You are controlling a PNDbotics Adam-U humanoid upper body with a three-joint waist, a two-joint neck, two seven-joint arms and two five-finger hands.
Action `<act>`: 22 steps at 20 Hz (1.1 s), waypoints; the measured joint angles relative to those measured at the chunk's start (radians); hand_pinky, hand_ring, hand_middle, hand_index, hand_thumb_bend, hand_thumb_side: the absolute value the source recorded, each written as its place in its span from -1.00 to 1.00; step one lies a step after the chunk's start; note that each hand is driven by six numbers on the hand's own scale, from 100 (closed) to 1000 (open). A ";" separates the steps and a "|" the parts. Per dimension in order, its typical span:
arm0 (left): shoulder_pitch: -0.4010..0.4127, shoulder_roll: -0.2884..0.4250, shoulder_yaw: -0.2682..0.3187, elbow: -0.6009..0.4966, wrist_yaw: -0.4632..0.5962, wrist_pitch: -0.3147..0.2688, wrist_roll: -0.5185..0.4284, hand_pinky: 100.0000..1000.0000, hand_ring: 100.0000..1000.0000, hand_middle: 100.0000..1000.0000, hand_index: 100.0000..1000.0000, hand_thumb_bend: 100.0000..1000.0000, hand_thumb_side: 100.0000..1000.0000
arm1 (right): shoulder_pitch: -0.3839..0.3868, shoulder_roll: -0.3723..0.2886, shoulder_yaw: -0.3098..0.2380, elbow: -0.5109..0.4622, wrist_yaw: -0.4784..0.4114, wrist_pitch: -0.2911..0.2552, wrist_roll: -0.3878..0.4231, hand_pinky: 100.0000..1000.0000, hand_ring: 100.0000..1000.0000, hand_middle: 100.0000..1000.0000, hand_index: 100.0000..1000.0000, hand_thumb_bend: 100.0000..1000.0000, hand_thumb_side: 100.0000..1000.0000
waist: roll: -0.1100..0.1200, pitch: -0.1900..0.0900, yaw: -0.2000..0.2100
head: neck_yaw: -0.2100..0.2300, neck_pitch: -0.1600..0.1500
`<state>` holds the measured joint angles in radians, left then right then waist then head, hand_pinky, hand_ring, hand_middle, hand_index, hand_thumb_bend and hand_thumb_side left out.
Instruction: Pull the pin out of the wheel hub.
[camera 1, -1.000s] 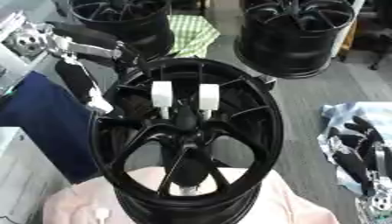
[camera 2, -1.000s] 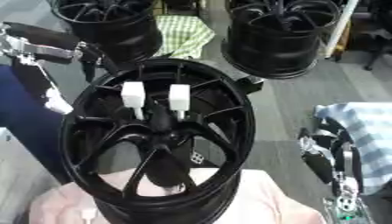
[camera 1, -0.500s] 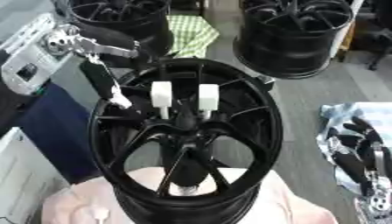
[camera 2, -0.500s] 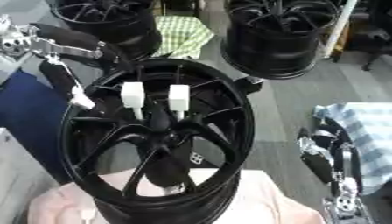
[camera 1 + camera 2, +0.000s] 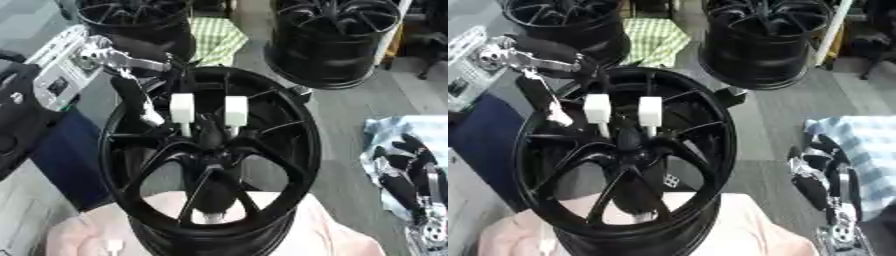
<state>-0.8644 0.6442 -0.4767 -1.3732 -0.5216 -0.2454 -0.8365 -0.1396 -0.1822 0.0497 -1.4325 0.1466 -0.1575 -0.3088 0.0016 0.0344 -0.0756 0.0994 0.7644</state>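
The right hand point(image 5: 411, 175) rests idle at the lower right, fingers relaxed, empty. Two white-headed pins point(image 5: 182, 109) stand in the centre of the wheel hub point(image 5: 210, 160). Beyond, the left hand point(image 5: 140, 97) reaches over the rim, fingers straight, gripping nothing; it could snag a spoke or tip the wheel.

Two spare black wheels at 11 point(image 5: 136, 20) and 1 o'clock point(image 5: 337, 37), green checked cloth point(image 5: 214, 42) between them, pink cloth point(image 5: 306, 240) at 6.
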 measured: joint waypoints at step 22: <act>0.001 -0.020 -0.006 0.062 -0.041 -0.003 0.004 0.32 0.12 0.24 0.52 -0.32 -0.28 | 0.000 0.000 0.000 0.000 0.000 -0.001 0.001 0.39 0.25 0.42 0.73 -0.65 -0.56 | 0.002 0.000 -0.012 | 0.003 0.000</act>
<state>-0.8639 0.6241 -0.4823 -1.3117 -0.5625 -0.2484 -0.8323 -0.1394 -0.1821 0.0500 -1.4322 0.1462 -0.1588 -0.3077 0.0033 0.0344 -0.0879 0.1027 0.7644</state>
